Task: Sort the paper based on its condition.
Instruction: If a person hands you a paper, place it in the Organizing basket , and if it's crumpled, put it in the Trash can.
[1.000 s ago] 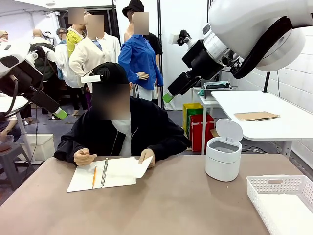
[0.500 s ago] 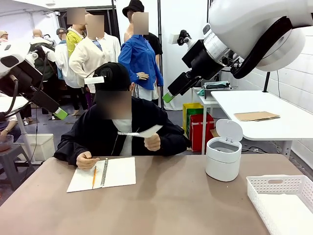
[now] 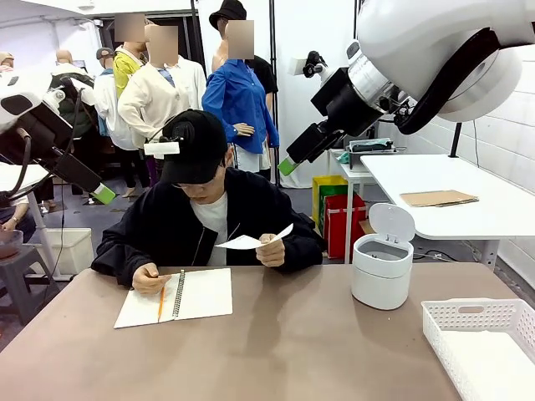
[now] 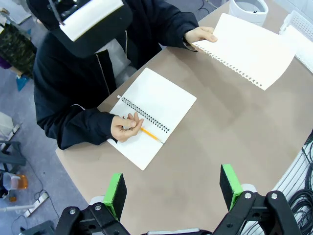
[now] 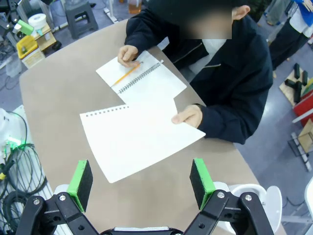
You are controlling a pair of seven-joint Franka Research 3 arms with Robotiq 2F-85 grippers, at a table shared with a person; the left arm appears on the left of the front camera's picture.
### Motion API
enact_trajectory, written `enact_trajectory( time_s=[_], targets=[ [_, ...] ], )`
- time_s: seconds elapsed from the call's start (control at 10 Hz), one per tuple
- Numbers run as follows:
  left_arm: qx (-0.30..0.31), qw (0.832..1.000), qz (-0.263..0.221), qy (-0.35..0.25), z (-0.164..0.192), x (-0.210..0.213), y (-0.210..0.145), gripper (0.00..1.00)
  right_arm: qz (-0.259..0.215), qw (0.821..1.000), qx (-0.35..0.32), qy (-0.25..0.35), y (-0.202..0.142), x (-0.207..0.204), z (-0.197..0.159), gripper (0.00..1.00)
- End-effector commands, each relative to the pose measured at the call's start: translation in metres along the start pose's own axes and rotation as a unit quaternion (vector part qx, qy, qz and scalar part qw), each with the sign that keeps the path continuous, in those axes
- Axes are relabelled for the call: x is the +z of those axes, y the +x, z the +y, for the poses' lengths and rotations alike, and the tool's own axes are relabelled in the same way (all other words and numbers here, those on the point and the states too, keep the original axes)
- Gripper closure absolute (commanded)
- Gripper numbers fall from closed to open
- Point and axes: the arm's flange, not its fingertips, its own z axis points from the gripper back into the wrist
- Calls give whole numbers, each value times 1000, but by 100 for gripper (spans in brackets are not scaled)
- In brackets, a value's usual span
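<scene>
A person across the table holds one loose white sheet of paper (image 3: pixel 244 242) in one hand, above the table by the chest. The torn spiral holes along one edge of the paper (image 4: pixel 249 46) show from above, and the paper (image 5: pixel 137 139) looks flat. The person's other hand rests on an open spiral notebook (image 3: pixel 201 294) with a pencil (image 3: pixel 160 302). My left gripper (image 3: pixel 104 194) hangs high at the far left, open (image 4: pixel 172 191) and empty. My right gripper (image 3: pixel 288 165) is raised above the person, open (image 5: pixel 141 182) and empty.
A white lidded bin (image 3: pixel 382 267) stands open at the table's right. A white slotted basket (image 3: pixel 485 342) sits at the near right corner. A brown cardboard sheet (image 3: pixel 439 198) lies on a white side table behind.
The person lifted a sheet off the notebook, raised it to chest height, then lowered it slightly and bowed the head over it. Both arms stayed still.
</scene>
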Motion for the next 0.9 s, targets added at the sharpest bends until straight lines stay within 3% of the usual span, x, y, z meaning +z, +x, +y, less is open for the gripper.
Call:
enact_trajectory(
  time_s=[0.0,0.8],
  targets=[
    [1,1000,0,2,0,0,0,0,1,1000,-1,2,-5,-1,1,0],
    [1,1000,0,2,0,0,0,0,1,1000,-1,2,-5,-1,1,0]
  ],
)
